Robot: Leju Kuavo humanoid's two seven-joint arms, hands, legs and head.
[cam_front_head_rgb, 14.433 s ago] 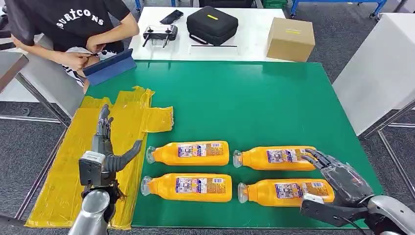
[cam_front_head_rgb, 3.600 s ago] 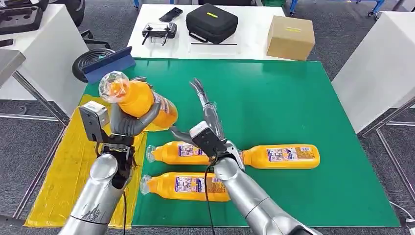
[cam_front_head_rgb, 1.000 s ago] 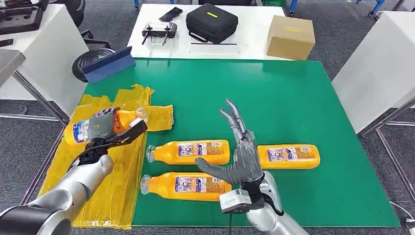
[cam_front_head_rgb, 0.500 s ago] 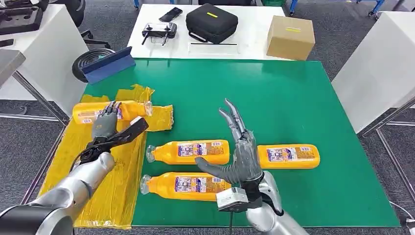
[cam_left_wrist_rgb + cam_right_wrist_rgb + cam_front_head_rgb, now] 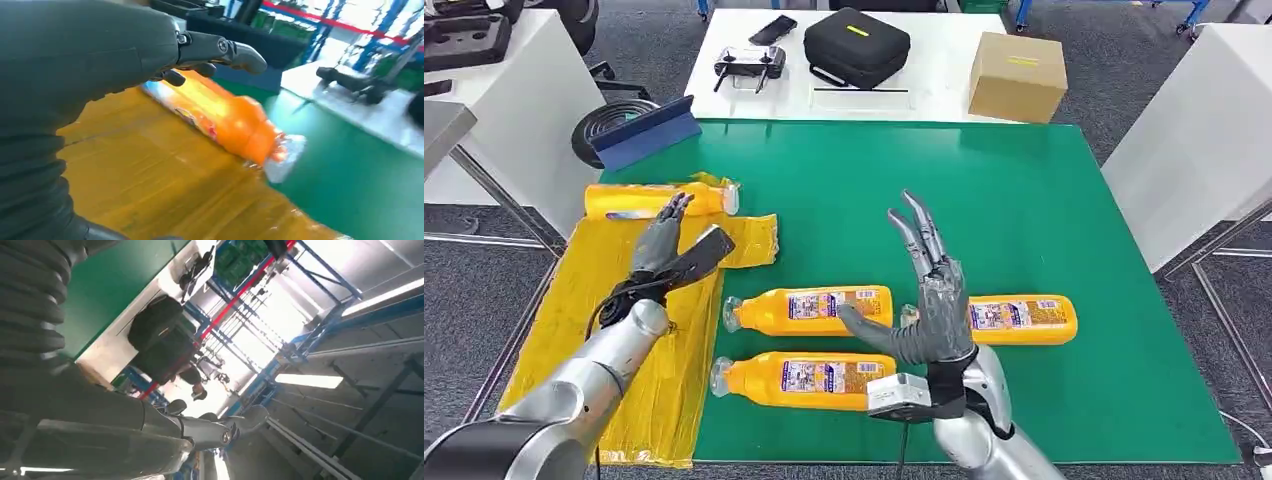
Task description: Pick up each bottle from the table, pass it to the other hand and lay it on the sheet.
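in the head view, your left robot hand (image 5: 664, 243) hangs over the crinkled yellow plastic sheet (image 5: 574, 350) with its fingers spread and nothing in it. just beyond its fingertips an orange plastic bottle with a clear cap (image 5: 659, 199) lies on its side at the far end of the sheet, cap toward the green bench (image 5: 1044, 200). your right robot hand (image 5: 929, 300) stands upright over the middle of the bench, fingers apart and pointing away from you, holding nothing. three more orange bottles lie flat on the green surface: a far-left bottle (image 5: 809, 310), a near-left bottle (image 5: 804, 377), and a right bottle (image 5: 1019, 319) partly hidden behind the right robot hand. behind the bench a white table (image 5: 934, 85) carries a black zip case (image 5: 856, 47) and a brown cardboard box (image 5: 1018, 78).

in the left wrist view, the left robot hand (image 5: 100, 55) reaches above the orange plastic bottle (image 5: 220, 117), dark fingers (image 5: 235, 50) extended and not touching it; the bottle rests on the yellow sheet (image 5: 150, 185) with its cap at the sheet's edge by the green surface.

in the right wrist view, the right robot hand (image 5: 150, 435) points up toward the ceiling lights, fingers loose and apart, with the green bench (image 5: 115, 285) behind it.
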